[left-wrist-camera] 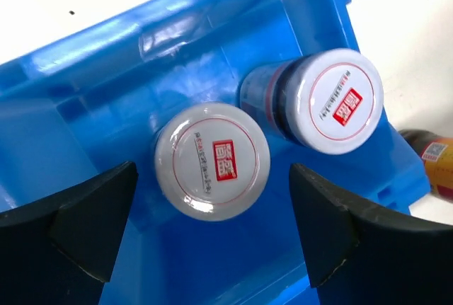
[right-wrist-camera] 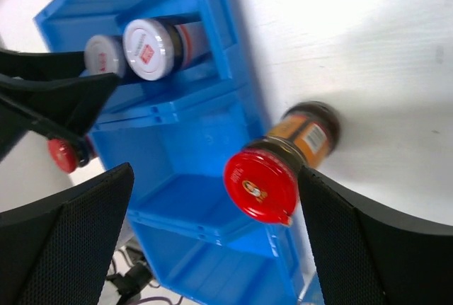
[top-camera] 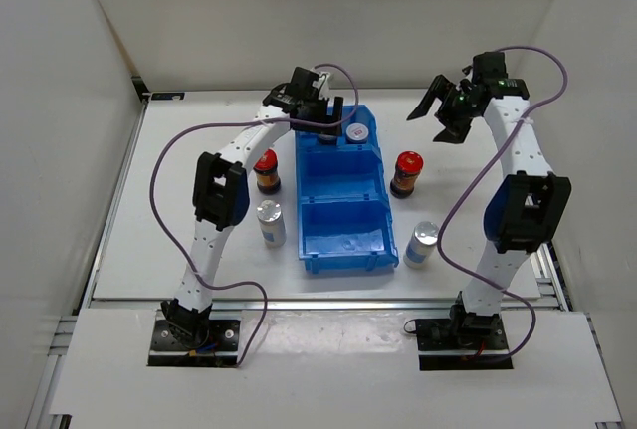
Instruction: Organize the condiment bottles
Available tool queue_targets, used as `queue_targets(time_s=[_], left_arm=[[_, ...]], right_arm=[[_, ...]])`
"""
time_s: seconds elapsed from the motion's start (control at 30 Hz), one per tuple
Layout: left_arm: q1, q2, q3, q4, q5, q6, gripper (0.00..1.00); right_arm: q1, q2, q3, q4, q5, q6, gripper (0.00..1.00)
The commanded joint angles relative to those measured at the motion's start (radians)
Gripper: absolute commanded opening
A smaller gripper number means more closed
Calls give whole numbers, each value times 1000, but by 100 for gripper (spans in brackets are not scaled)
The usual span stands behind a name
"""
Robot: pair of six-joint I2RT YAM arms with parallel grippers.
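Note:
Two grey-white-capped condiment bottles (left-wrist-camera: 212,160) (left-wrist-camera: 338,101) stand side by side in the far compartment of the blue bin (top-camera: 343,240). My left gripper (top-camera: 325,118) hovers over that compartment, open, its fingers (left-wrist-camera: 92,220) apart from the nearer cap on both sides and holding nothing. Red-capped dark bottles stand on the table left (top-camera: 266,170) and right (top-camera: 407,172) of the bin. Silver bottles stand nearer on the left (top-camera: 270,222) and right (top-camera: 422,243). My right gripper (top-camera: 438,118) hangs open above the table, and the right red-capped bottle (right-wrist-camera: 262,183) lies below its fingers.
The bin's middle and near compartments (top-camera: 343,230) hold nothing. White walls close in the table at the back and on both sides. The left arm's black gripper (right-wrist-camera: 49,100) shows in the right wrist view beside the capped bottles (right-wrist-camera: 149,49).

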Motion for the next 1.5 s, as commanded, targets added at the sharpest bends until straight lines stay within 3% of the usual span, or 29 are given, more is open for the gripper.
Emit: queue_targets(time_s=[0.0, 0.23, 0.37, 0.63, 0.7, 0.87, 1.0, 1.13, 1.17, 1.3, 1.47], left_arm=[[17, -67, 45, 19, -29, -35, 100], [71, -231, 119, 10, -130, -73, 100], [71, -366, 23, 10, -130, -73, 100], [85, -700, -420, 1, -274, 30, 100], [108, -780, -546, 1, -297, 30, 100], [145, -872, -698, 1, -316, 30, 100], [157, -891, -723, 1, -354, 41, 100], [157, -891, -743, 1, -363, 41, 100], [157, -891, -752, 1, -363, 41, 100], [157, -912, -780, 1, -406, 21, 100], [157, -921, -823, 10, -451, -1, 100]], right_arm=[[-5, -78, -8, -68, 110, -31, 100], [-5, -127, -76, -124, 190, -87, 100], [35, -127, -100, -145, 242, -141, 100], [234, -10, -36, -207, 411, -221, 100], [256, 34, -19, -231, 457, -221, 100], [265, 100, 26, -265, 489, -201, 100], [283, 110, 26, -265, 518, -201, 86], [308, 110, 72, -274, 596, -210, 31], [320, 99, 116, -283, 610, -210, 25], [342, 48, 251, -311, 635, -210, 4], [411, 27, 371, -302, 563, -219, 0]])
